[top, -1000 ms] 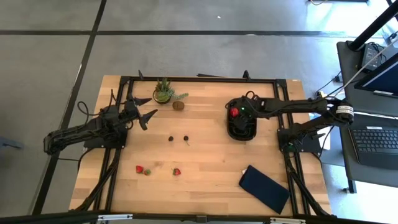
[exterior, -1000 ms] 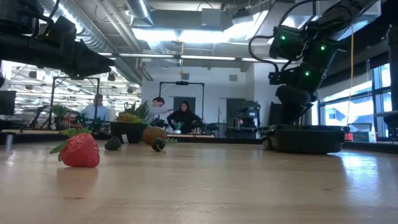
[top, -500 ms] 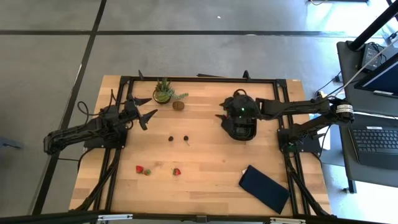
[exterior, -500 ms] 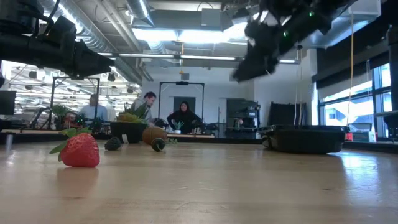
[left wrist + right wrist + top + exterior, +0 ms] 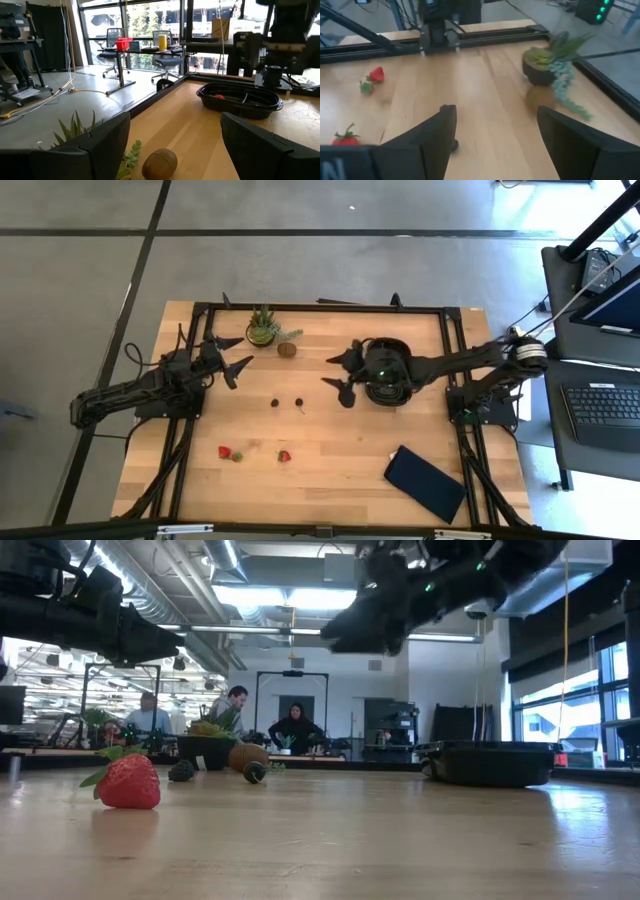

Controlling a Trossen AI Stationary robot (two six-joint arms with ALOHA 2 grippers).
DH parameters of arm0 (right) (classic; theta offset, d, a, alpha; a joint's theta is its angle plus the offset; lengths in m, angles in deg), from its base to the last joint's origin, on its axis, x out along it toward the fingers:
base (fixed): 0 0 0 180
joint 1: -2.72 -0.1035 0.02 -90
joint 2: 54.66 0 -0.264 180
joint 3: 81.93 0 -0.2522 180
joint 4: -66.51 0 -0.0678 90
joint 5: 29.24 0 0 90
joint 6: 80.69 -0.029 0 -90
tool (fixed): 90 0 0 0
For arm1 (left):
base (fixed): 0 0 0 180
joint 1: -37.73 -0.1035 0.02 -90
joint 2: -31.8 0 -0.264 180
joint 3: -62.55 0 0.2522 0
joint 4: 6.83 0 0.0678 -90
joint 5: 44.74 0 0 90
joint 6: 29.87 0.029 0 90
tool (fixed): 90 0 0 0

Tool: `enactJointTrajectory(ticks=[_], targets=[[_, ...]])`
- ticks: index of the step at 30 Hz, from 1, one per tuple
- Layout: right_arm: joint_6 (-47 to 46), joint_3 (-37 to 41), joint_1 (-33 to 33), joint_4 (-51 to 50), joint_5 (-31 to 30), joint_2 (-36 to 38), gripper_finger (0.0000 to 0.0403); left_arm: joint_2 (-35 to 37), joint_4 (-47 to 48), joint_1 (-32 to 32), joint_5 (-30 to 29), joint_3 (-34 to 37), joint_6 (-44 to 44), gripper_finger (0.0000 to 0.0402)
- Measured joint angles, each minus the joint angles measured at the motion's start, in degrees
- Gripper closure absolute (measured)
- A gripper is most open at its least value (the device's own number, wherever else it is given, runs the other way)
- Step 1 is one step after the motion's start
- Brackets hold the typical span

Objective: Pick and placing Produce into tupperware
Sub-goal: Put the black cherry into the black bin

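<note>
hovering right end effector (image 5: 340, 374), empty

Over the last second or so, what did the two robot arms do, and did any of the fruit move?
The right claw swung off the black tupperware, out over the bare wood toward the table's middle, open and empty. A strawberry lies inside the tupperware. The left claw stayed open where it was, near the potted plant. The two dark berries, the brown fruit and the two front strawberries did not move.
</note>
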State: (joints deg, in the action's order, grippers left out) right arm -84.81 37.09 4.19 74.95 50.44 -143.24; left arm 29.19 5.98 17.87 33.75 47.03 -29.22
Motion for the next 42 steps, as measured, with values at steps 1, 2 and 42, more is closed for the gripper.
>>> enactJointTrajectory(ticks=[1,2,42], targets=[[0.15,0.00,-0.20,1.76,0.03,-1.71,0.0125,0.00,0.00,0.00,0.00,0.00,0.00,0.0099],[0.17,0.00,-0.40,3.27,0.01,-3.45,0.0125,0.00,0.00,0.00,0.00,0.00,0.00,0.0099],[-1.82,-17.22,-3.12,4.52,4.60,-35.95,0.0146,0.00,0.00,0.00,-0.02,0.00,0.02,0.0099]])
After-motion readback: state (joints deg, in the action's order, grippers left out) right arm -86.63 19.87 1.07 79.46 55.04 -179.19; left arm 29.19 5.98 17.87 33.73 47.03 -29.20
